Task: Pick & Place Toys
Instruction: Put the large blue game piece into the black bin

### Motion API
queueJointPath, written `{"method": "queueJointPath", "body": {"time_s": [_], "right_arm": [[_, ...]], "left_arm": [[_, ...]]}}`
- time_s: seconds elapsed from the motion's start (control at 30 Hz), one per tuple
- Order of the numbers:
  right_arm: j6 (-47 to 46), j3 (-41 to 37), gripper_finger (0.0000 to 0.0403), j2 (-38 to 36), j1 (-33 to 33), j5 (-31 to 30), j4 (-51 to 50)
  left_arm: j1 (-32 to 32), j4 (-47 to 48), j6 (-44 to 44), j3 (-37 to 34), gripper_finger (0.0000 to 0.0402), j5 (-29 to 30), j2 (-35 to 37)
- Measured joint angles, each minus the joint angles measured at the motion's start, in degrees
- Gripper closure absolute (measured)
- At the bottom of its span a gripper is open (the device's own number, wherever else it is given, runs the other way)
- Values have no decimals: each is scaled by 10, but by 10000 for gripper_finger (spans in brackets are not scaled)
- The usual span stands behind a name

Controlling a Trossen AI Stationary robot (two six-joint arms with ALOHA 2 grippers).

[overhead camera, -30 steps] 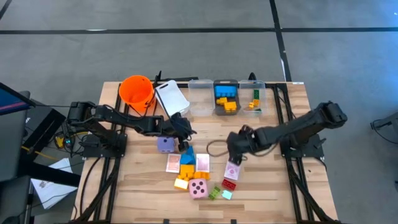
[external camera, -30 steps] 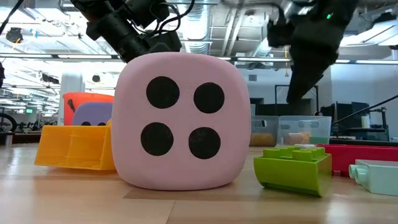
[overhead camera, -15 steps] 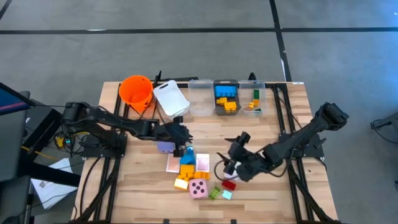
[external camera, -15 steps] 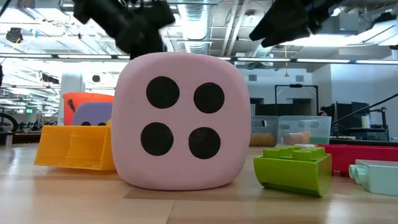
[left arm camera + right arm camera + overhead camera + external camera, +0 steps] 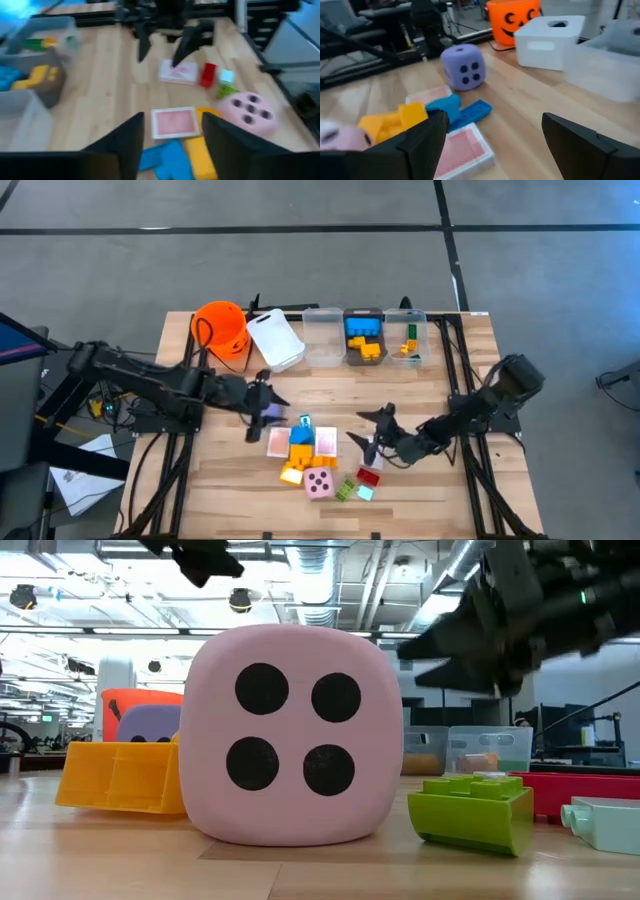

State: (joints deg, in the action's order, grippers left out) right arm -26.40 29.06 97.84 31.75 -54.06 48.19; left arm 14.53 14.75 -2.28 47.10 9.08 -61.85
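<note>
The toys lie in a cluster at the table's near middle: a purple die (image 5: 268, 417), pink-backed cards (image 5: 326, 441), a blue brick (image 5: 300, 435), a yellow brick (image 5: 291, 474), a pink die (image 5: 320, 484) and a red brick (image 5: 368, 476). My left gripper (image 5: 268, 398) hangs open above the purple die, and its wrist view shows nothing between its fingers (image 5: 125, 145). My right gripper (image 5: 366, 430) stands open and low at the cluster's right side, pointing nearly level toward the toys. Another card (image 5: 179, 71) lies on the table just under it.
Along the far edge stand an orange bucket (image 5: 220, 328), a white bin (image 5: 275, 338), a clear bin (image 5: 322, 335) and two bins holding bricks (image 5: 364, 338). A green brick (image 5: 475, 805) and a pale teal one (image 5: 605, 820) lie near the front edge.
My left gripper has risen and drawn back toward the table's left edge, away from the blue brick, and has opened. My right gripper has moved a little toward the near edge and tipped from pointing down to nearly level, still open.
</note>
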Motion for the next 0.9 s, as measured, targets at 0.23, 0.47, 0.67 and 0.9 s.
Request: {"method": "queueJointPath", "body": {"time_s": [0.23, 0.47, 0.67, 0.9], "right_arm": [[118, 53, 85, 174, -14, 7, 274], [149, 120, 85, 231, -36, 79, 286], [149, 129, 85, 224, -50, 105, 258], [118, 129, 85, 224, -57, 107, 234]], "left_arm": [[54, 39, 9, -1, 107, 10, -30], [59, 29, 0, -1, 71, 27, -94], [57, 10, -23, -1, 69, 93, -166], [35, -35, -114, -1, 69, 111, -238]]}}
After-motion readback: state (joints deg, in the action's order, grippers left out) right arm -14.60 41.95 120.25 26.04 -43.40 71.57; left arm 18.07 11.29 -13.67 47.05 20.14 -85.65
